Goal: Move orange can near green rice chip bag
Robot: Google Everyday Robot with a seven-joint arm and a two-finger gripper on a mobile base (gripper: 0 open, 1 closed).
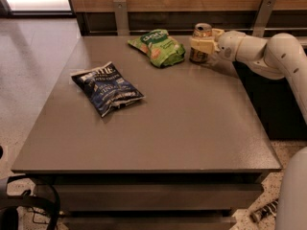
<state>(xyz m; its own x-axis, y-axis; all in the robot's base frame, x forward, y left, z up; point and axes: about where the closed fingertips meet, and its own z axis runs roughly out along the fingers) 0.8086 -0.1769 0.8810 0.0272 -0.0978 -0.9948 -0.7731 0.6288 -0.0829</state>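
The orange can (pixel 200 33) stands upright at the far right of the grey table (pixel 153 128), just right of the green rice chip bag (pixel 158 47). My gripper (pixel 201 45) reaches in from the right on a white arm (pixel 264 49) and is opening to release the can, its cream fingers (pixel 204 45) still around the can's middle. The can's base sits at or just above the tabletop. A small gap separates the can from the bag.
A larger dark blue chip bag (pixel 106 87) lies at the table's middle left. A wooden wall with two metal brackets (pixel 121 14) runs behind the table. Dark cabinet to the right; cables on the floor at lower left.
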